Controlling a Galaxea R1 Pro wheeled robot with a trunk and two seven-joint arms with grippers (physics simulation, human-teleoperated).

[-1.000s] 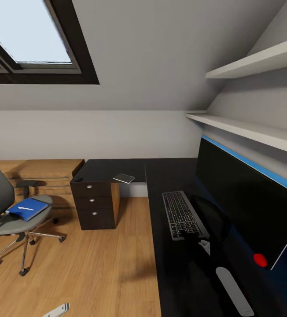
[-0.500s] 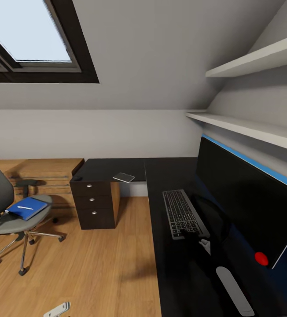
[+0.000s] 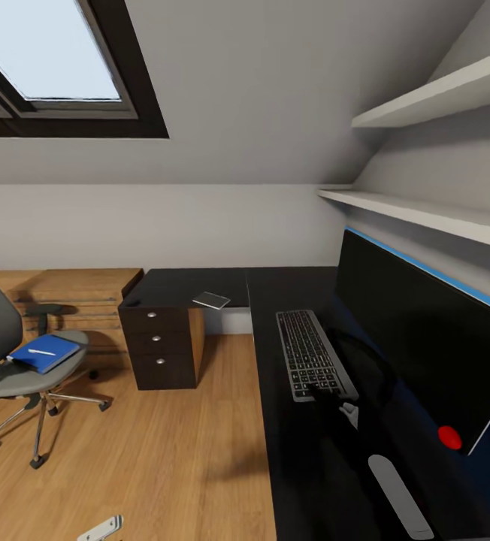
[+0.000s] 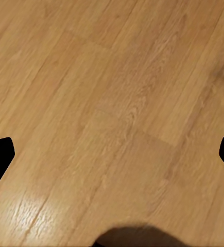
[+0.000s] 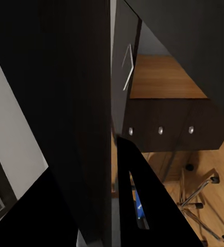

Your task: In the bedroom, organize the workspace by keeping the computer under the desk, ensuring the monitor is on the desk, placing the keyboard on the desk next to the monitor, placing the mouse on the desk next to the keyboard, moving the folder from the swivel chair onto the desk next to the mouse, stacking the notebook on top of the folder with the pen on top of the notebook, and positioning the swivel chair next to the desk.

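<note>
The black desk (image 3: 290, 458) carries the monitor (image 3: 418, 346) and, beside it, the keyboard (image 3: 313, 359). My right gripper (image 3: 337, 402) sits at the keyboard's near end. Its dark fingers merge with the desk, so I cannot tell its state or whether the dark lump there is the mouse. The notebook (image 3: 212, 301) (image 5: 127, 67) lies on the desk's far corner. At the left, the swivel chair (image 3: 19, 379) stands apart from the desk, with the blue folder (image 3: 43, 353) and the pen (image 3: 42, 352) on its seat. My left gripper (image 4: 112, 154) hangs open over bare floor. The computer is out of view.
Three black drawers (image 3: 161, 347) stand under the desk's far wing, with a light wooden chest (image 3: 68, 300) beside them. Two white wall shelves (image 3: 425, 214) jut out above the monitor. Open wood floor (image 3: 170, 451) lies between chair and desk.
The keyboard has slid a little farther along the desk with my right gripper behind it. The whole view has also shifted slightly.
</note>
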